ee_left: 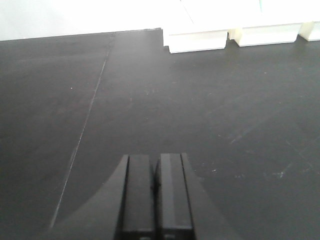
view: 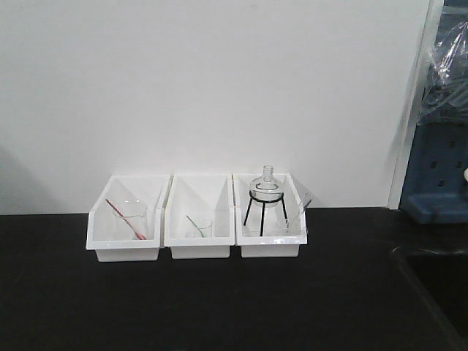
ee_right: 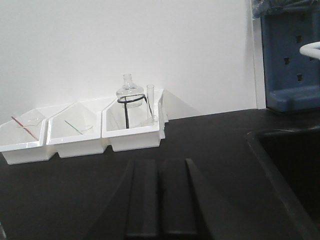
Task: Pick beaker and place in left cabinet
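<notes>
Left tool (ee_left: 156, 187): black fingers pressed together, nothing between them, low over bare counter (view: 219, 307)
Right tool (ee_right: 160, 200): fingers together too, nothing held, facing the bins from well back
Bins: three white open-front bins side by side against the white wall (view: 219, 88), standing on the black counter
Left-bin beaker (view: 134, 218): clear glass, upright in the left bin (view: 99, 234), a red rod (view: 121, 213) leaning in it
Middle-bin beaker (view: 201, 228): smaller clear glass, upright in the middle bin (view: 197, 251), a green rod (view: 194, 221) leaning in it
Task's beaker: one of these two; I cannot tell which; both well apart from either tool
Right bin (view: 270, 248): round narrow-necked flask (view: 266, 184) on a black wire tripod (view: 262, 212); a tall thin glass tube (ee_right: 150, 102) upright just beside it
Far right: blue perforated panel (view: 439, 168) past the wall's edge, clear plastic wrap above it
Counter, right side: a dark sunken recess near the edge
</notes>
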`<state>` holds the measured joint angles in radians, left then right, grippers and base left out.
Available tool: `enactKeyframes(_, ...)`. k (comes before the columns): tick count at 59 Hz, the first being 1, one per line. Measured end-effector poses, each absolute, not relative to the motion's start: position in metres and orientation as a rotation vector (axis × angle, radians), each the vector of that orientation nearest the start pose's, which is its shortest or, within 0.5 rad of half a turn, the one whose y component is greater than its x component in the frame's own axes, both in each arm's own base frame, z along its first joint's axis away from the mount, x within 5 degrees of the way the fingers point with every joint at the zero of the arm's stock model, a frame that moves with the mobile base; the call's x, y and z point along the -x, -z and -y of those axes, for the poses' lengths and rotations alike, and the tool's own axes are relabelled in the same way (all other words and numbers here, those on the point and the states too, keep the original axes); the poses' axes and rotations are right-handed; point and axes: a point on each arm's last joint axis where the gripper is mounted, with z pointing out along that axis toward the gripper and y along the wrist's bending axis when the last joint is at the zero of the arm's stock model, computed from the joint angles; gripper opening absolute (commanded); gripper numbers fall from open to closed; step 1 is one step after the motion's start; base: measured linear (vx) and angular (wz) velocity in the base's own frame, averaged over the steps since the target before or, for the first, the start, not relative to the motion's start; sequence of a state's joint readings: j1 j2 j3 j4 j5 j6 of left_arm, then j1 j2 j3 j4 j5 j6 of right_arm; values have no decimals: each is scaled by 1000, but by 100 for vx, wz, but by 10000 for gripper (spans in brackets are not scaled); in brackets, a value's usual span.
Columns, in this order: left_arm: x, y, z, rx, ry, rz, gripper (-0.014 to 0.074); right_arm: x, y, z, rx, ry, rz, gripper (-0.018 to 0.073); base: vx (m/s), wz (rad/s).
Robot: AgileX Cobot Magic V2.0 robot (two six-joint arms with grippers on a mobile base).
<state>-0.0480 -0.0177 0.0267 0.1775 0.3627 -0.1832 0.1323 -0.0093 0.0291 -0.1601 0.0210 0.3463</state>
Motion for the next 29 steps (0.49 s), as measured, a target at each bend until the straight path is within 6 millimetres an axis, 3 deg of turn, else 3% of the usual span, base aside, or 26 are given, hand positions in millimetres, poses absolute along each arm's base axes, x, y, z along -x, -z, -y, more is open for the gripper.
enactKeyframes(29, -53, -173, -3, 15, -13, -1850, 4, -56, -206, -8, -36, -259, -1486, -6, 0, 0)
